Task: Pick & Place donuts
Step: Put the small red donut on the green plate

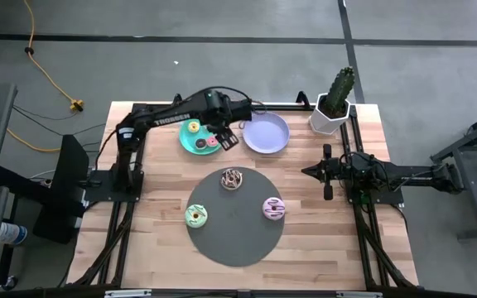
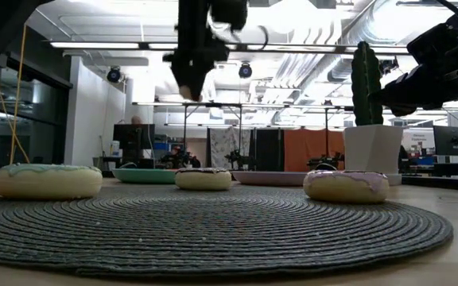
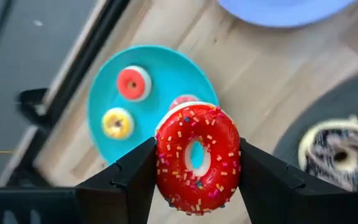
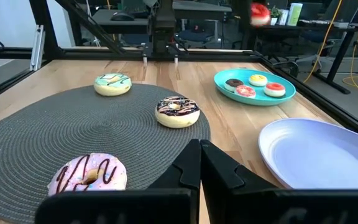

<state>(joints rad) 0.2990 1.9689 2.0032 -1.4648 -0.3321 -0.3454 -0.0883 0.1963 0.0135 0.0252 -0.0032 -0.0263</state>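
My left gripper [image 1: 226, 139] hangs above the edge of the teal plate [image 1: 199, 139], shut on a red sprinkled donut [image 3: 197, 158]. On the plate lie little donuts: a yellow one [image 3: 117, 122], a red one [image 3: 133, 83], a pink one [image 4: 275, 90] and a brown one [image 4: 234, 83]. Three larger donuts rest flat on the dark grey disc [image 1: 235, 240]: chocolate-sprinkled [image 1: 233, 178], green-iced [image 1: 196, 217] and pink-striped [image 1: 273, 209]. My right gripper [image 1: 309, 171] waits shut at the table's right side, touching nothing. My left gripper pinches the red donut between its two fingers [image 3: 135, 180], which press on opposite sides of the outer rim [image 3: 164, 155]. The fingers point down from above. The donut is lifted clear, lying roughly level in the hold, with its hole toward the wrist camera.
An empty lilac plate [image 1: 267, 132] lies just right of the teal one. A potted cactus [image 1: 335, 99] stands at the far right corner. Bare wood shows around the disc, and the table's frame rails run along both sides.
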